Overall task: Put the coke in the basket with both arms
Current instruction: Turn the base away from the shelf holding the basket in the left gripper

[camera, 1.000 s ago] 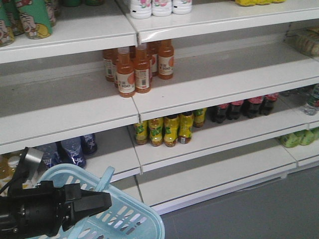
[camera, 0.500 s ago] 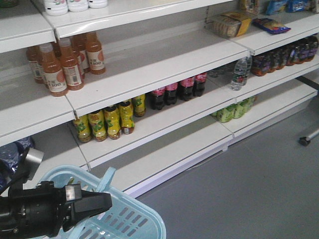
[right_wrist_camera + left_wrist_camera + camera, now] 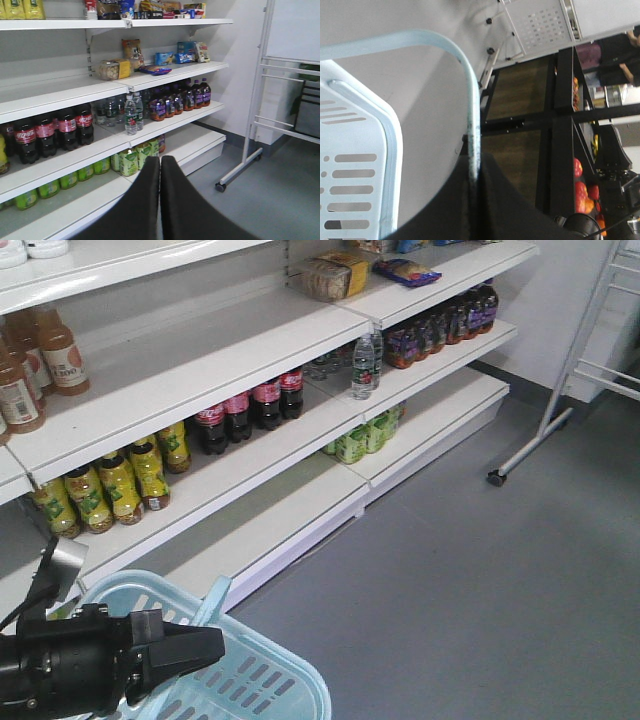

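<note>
We see the light blue, slot-sided basket [image 3: 262, 680] low at the front view's left, its flat handle [image 3: 468, 82] pinched in our black left claw [image 3: 476, 165], our right claw [image 3: 160, 166] closed, pads together.

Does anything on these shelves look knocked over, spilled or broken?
Nothing stands out. The bottles stand upright in rows on the shelves, the floor looks clean, and the basket looks undamaged.
</note>
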You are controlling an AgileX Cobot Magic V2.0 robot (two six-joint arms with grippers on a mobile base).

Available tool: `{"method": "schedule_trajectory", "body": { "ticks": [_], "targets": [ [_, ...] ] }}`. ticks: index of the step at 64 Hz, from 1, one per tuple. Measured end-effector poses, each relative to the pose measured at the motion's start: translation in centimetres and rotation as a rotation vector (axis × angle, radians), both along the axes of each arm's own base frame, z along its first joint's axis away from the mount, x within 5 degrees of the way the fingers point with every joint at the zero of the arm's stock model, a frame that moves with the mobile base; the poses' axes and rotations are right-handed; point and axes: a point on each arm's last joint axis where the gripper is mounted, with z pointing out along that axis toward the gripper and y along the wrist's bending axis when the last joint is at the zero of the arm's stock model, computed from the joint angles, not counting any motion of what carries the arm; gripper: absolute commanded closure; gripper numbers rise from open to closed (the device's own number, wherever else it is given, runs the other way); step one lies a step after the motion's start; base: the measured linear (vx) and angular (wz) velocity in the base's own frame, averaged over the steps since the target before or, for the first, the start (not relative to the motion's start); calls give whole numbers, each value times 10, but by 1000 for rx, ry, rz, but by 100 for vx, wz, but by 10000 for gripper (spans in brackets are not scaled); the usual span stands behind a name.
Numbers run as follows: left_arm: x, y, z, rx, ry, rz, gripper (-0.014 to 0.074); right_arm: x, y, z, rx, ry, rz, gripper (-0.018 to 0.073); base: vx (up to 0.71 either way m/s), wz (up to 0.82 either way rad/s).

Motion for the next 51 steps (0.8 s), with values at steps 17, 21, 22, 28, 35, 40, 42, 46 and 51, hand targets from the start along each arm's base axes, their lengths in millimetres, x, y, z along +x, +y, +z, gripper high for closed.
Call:
{"method": "schedule_trajectory", "body": {
  "ticks": [17, 21, 22, 28, 35, 40, 42, 46, 51],
  "targets": [
    [0, 0, 0, 0, 0, 0, 602, 0, 0, 0, 0, 0, 0, 569, -8, -35],
    [0, 0, 0, 0, 0, 0, 602, 0, 0, 0, 0, 0, 0, 569, -7, -30],
    [0, 0, 0, 0, 0, 0, 602, 0, 0, 0, 0, 0, 0, 569, -6, -29],
    [0, 0, 0, 0, 0, 0, 602, 0, 0, 0, 0, 0, 0, 569, -6, -28],
    [0, 0, 0, 0, 0, 0, 602, 0, 0, 0, 0, 0, 0, 569, -6, -28],
    [0, 0, 0, 0, 0, 0, 602, 0, 0, 0, 0, 0, 0, 569, -5, -28],
    [0, 0, 0, 0, 0, 0, 602, 0, 0, 0, 0, 0, 0, 569, -5, -28],
    [0, 0, 0, 0, 0, 0, 602, 0, 0, 0, 0, 0, 0, 569, -5, -28],
    [0, 0, 0, 0, 0, 0, 602, 0, 0, 0, 0, 0, 0, 569, -5, -28]
  ]
}}
